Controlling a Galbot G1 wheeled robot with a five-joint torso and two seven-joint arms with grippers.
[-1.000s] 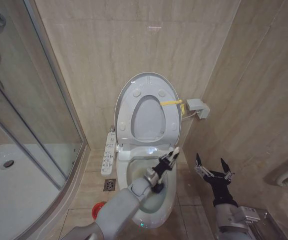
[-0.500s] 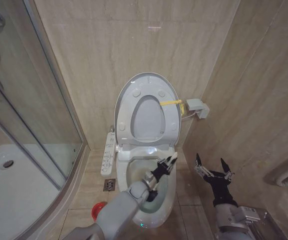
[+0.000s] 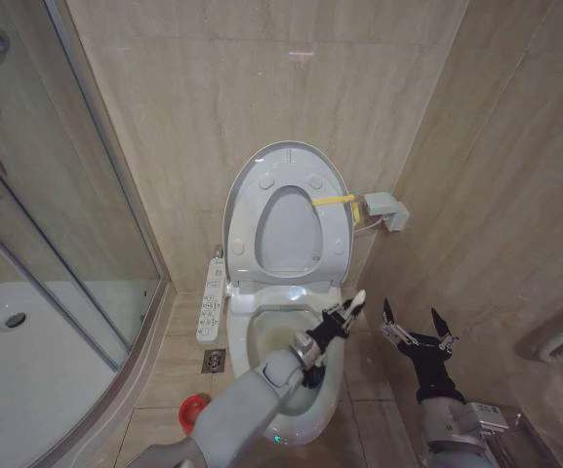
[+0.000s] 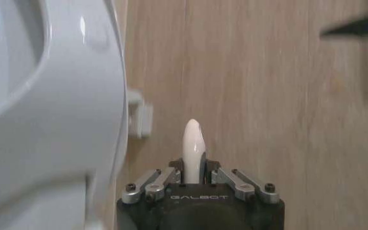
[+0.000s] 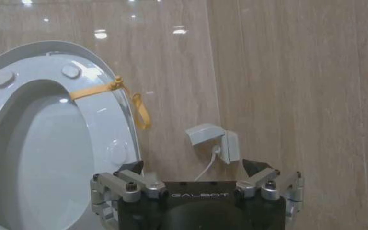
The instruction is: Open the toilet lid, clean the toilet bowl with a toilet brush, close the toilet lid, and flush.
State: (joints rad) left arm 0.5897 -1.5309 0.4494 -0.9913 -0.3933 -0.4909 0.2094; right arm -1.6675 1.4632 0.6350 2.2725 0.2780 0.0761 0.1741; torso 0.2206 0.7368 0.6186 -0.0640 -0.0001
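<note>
Left gripper [image 3: 344, 314] clenched on thin white stick-handled toilet brush [image 4: 192, 148], handle tip poking past fingers, over white ceramic toilet bowl [image 3: 332, 375]. Right gripper [image 3: 416, 335] spread wide, nr the wall.

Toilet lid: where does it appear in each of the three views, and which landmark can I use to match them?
Head view: the toilet lid stands raised against the back wall, near the picture's centre.
Left wrist view: the lid runs down the picture's left side.
Right wrist view: the lid takes up the picture's left half.
Shared landmark: the grey wall box, fixed to the wall just beside the lid's edge.
</note>
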